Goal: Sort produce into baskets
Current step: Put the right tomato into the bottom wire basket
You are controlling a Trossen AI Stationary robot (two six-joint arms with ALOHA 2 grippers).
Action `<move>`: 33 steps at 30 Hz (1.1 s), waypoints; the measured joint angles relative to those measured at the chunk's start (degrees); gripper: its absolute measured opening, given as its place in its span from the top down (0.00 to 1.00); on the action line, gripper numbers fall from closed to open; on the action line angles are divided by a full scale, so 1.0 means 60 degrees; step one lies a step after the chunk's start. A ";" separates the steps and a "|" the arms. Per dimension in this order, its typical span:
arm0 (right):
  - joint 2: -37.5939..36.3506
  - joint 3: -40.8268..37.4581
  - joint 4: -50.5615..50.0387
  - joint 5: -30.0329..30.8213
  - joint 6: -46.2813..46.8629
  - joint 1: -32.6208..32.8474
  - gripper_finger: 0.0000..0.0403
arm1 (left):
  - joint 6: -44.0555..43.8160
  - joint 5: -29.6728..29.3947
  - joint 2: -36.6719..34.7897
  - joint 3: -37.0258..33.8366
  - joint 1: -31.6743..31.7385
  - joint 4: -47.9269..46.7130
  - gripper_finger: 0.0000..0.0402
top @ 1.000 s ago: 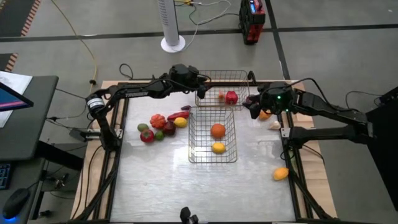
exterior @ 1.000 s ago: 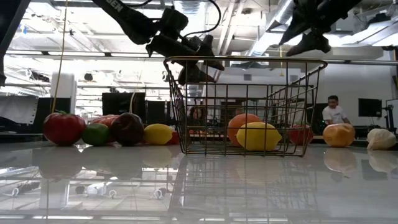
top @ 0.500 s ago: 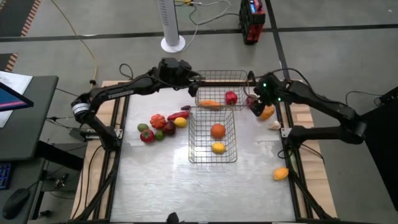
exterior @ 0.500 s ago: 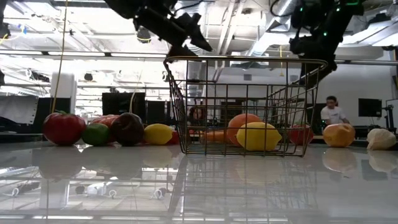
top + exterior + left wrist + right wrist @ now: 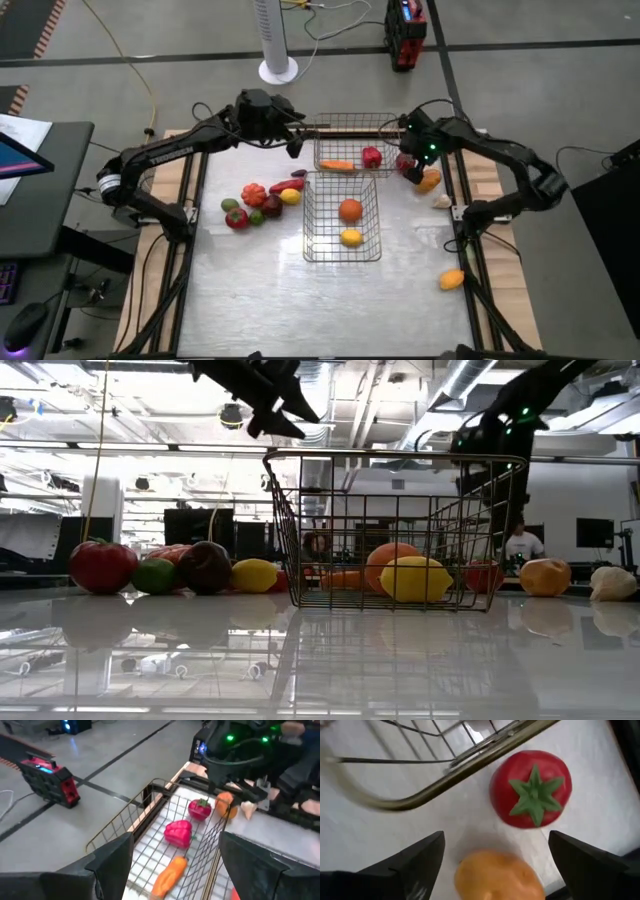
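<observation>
From above, you see the left gripper (image 5: 292, 143) just beside the far basket (image 5: 385, 122), off its left end, and the right gripper (image 5: 412, 170) off that basket's right end, over a red tomato (image 5: 404, 160) and an orange fruit (image 5: 429, 181). The far basket holds a carrot (image 5: 337, 165) and a red pepper (image 5: 372, 156). The near basket (image 5: 318, 238) touches it and holds an orange (image 5: 350, 209) and a lemon (image 5: 351, 237). A cluster of produce (image 5: 258, 199) lies left of the near basket; a garlic bulb (image 5: 441, 200) and a yellow-orange piece (image 5: 451, 279) lie to the right.

At table level, you see the near basket with orange and lemon inside, and the left arm raised above the basket rim, the right gripper lowered behind the basket.

In the left wrist view, your left claw stands wide and empty above the far basket, carrot and pepper below.

In the right wrist view, your right claw stands wide and empty, with the tomato and orange fruit between its fingers, just outside the basket's rim.
</observation>
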 joint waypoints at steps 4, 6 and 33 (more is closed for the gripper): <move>0.0446 0.0000 0.0524 0.0025 -0.0512 -0.0179 0.05 | 0.0407 -0.0080 -0.0268 -0.0015 0.0130 -0.0427 0.30; 0.0487 0.0000 0.0809 0.0028 -0.0641 -0.0269 0.04 | 0.0473 -0.0097 -0.0440 -0.0189 0.0204 -0.0451 0.30; 0.1372 -0.0484 0.2106 -0.0197 -0.1136 -0.0436 0.04 | 0.0361 -0.0223 -0.1293 -0.1293 0.0588 -0.0522 0.31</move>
